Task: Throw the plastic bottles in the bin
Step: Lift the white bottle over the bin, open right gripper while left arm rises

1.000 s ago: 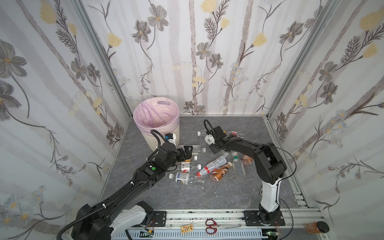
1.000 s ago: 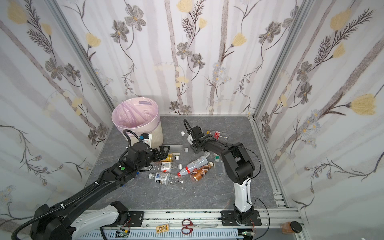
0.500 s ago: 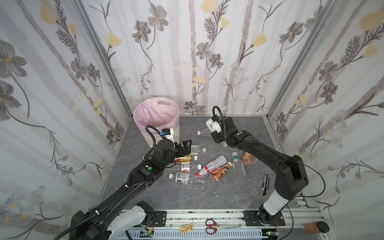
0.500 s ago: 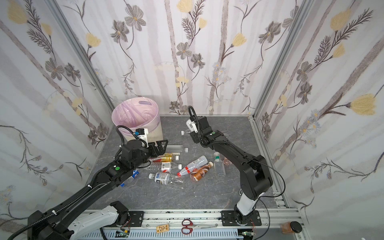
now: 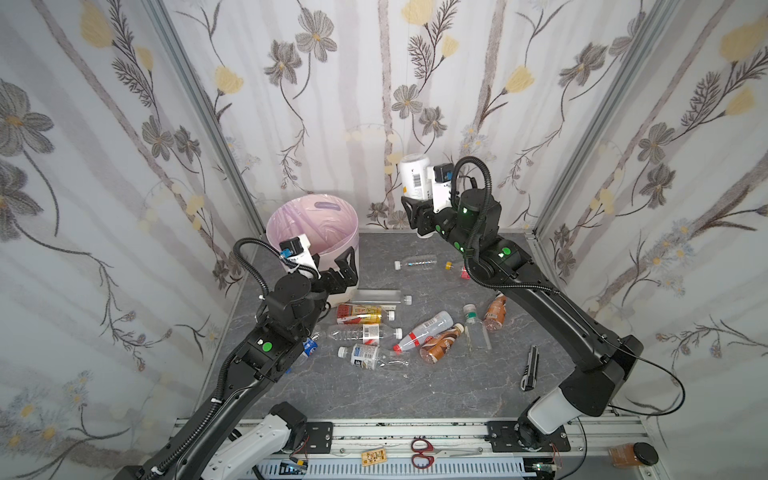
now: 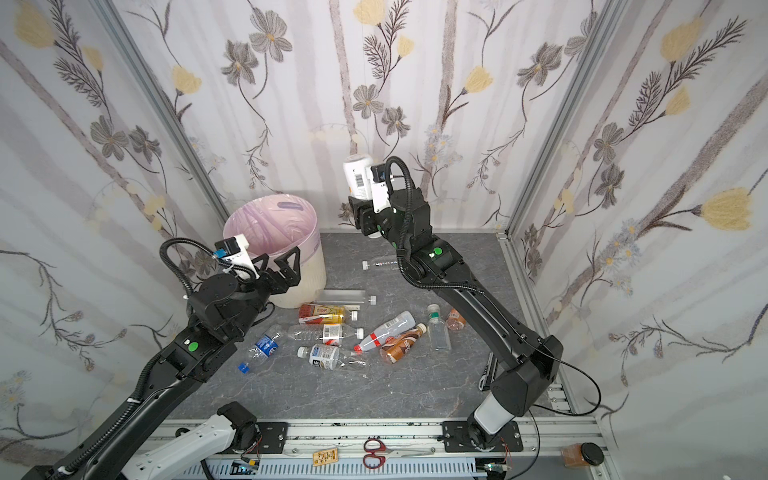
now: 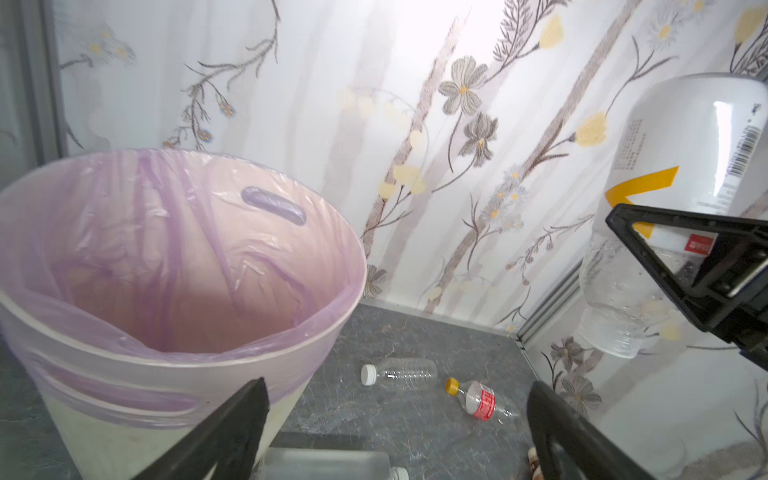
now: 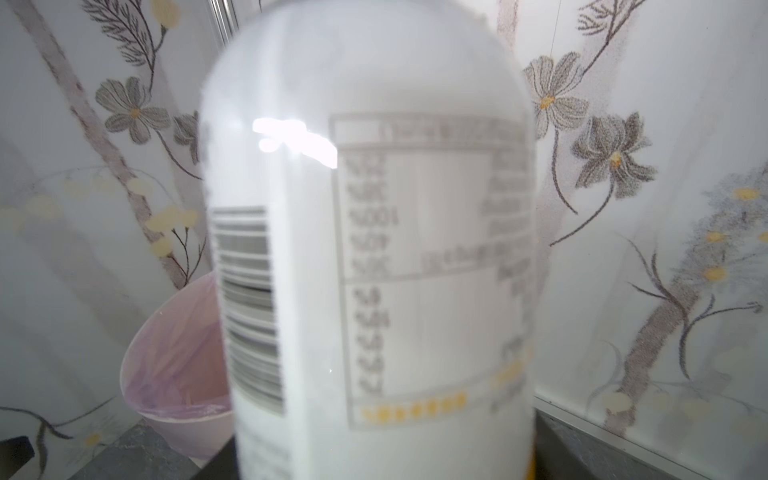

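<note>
My right gripper [image 5: 419,210] [image 6: 365,216] is shut on a white-labelled plastic bottle [image 5: 415,178] [image 6: 359,176], held base up and high above the floor, to the right of the bin. That bottle [image 8: 365,249] fills the right wrist view; it [image 7: 685,166] also shows in the left wrist view. The bin [image 5: 328,216] [image 6: 274,216] [image 7: 208,357] [image 8: 174,374] is cream with a pink liner. My left gripper [image 5: 334,264] [image 6: 276,259] [image 7: 397,399] stands open and holds nothing, beside the bin's front. Several plastic bottles [image 5: 365,332] [image 6: 332,332] lie on the floor.
Near the back wall lie a clear white-capped bottle [image 5: 415,262] [image 7: 399,370] and a yellow-capped one [image 5: 455,268] [image 7: 478,399]. A black folding tool [image 5: 530,368] lies at the right, near my right arm. Scissors [image 5: 424,451] rest on the front rail. Papered walls close three sides.
My right gripper closed on the white-labelled bottle at the back of the floor and lifted it high. My left gripper rose from the bottle pile towards the bin, still open.
</note>
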